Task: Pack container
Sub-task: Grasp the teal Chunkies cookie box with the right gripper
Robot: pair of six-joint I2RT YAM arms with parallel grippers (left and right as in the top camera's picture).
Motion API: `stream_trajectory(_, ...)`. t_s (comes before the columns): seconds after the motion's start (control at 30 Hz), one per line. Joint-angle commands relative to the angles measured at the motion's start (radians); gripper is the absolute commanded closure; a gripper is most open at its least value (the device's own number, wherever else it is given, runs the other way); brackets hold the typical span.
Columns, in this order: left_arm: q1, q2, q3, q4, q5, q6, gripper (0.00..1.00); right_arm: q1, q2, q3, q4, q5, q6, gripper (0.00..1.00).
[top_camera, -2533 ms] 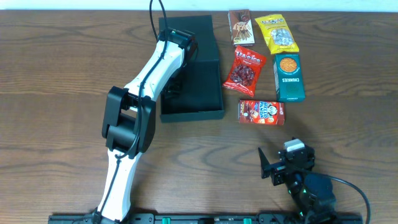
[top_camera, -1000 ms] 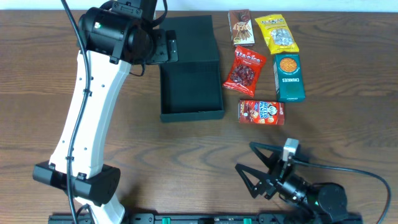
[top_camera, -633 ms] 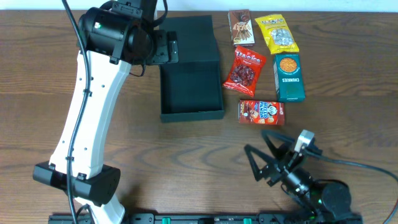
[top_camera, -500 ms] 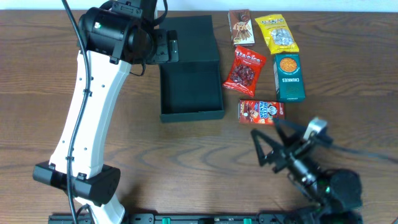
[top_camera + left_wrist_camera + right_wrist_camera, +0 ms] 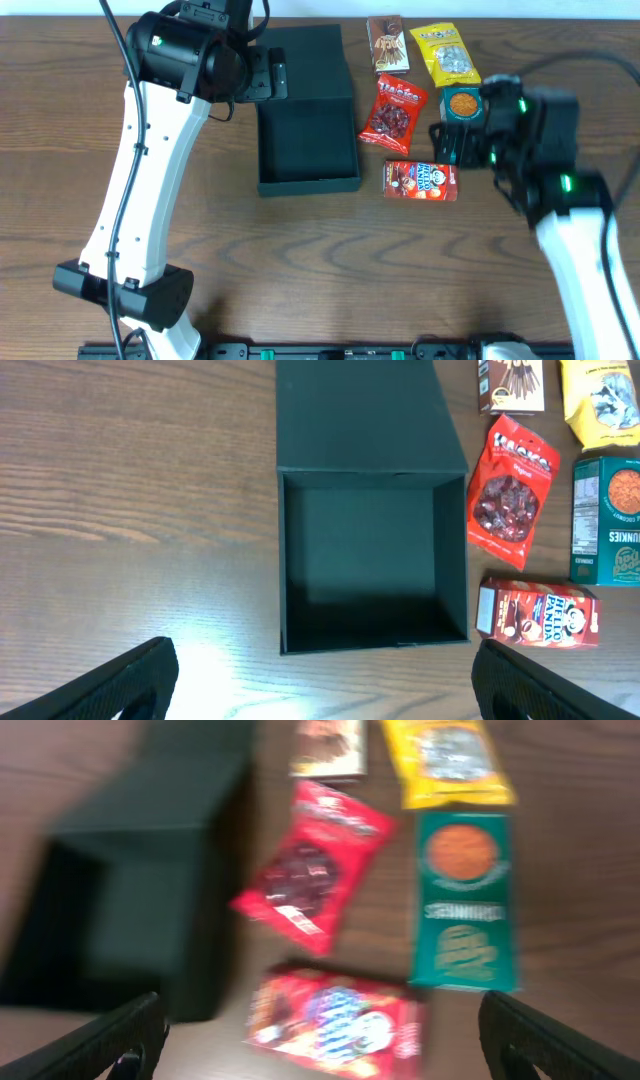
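Note:
The container [image 5: 308, 150], a dark shallow box, lies open and empty with its lid flap [image 5: 305, 55] folded back; it also shows in the left wrist view [image 5: 370, 560] and, blurred, in the right wrist view [image 5: 120, 890]. My left gripper [image 5: 262, 76] hangs high over the box's left side, open and empty [image 5: 330, 690]. My right gripper [image 5: 462, 145] is open and empty [image 5: 335, 1050] above the snacks. It hovers over the teal carton and partly hides it.
Right of the box lie a red bag [image 5: 392, 110], a brown packet [image 5: 387, 44] and a yellow bag [image 5: 446, 53]. The left wrist view shows the same snacks, among them the red carton [image 5: 538, 614]. The right wrist view is motion-blurred.
My right arm has swung from the table's front edge up over the snacks. My left arm rose out of the box at least a second ago and has held still since.

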Motion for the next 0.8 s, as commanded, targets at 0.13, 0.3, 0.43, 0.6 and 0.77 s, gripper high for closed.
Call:
stream_trajectory(0.13, 0.007, 0.0, 0.002, 0.002, -0.008, 0.018, 0.05, -0.047, 0.327, 0.198, -0.046, 0.211, -0.154, 0.01)
stream_trajectory(0.3, 0.023, 0.0, 0.002, 0.002, -0.008, 0.018, 0.05, -0.1, 0.503, 0.247, -0.026, 0.194, -0.165, 0.01)
stream_trajectory(0.43, 0.041, 0.0, 0.002, 0.002, -0.008, 0.018, 0.05, -0.122, 0.595, 0.247, 0.002, 0.142, -0.207, 0.01)
stream_trajectory(0.6, 0.064, 0.0, 0.001, 0.006, -0.008, 0.018, 0.05, -0.122, 0.679, 0.247, 0.039, 0.142, -0.239, 0.01)
stream_trajectory(0.77, 0.086, 0.0, 0.001, 0.013, -0.008, 0.018, 0.05, -0.122, 0.716, 0.247, 0.095, 0.135, -0.239, 0.01)
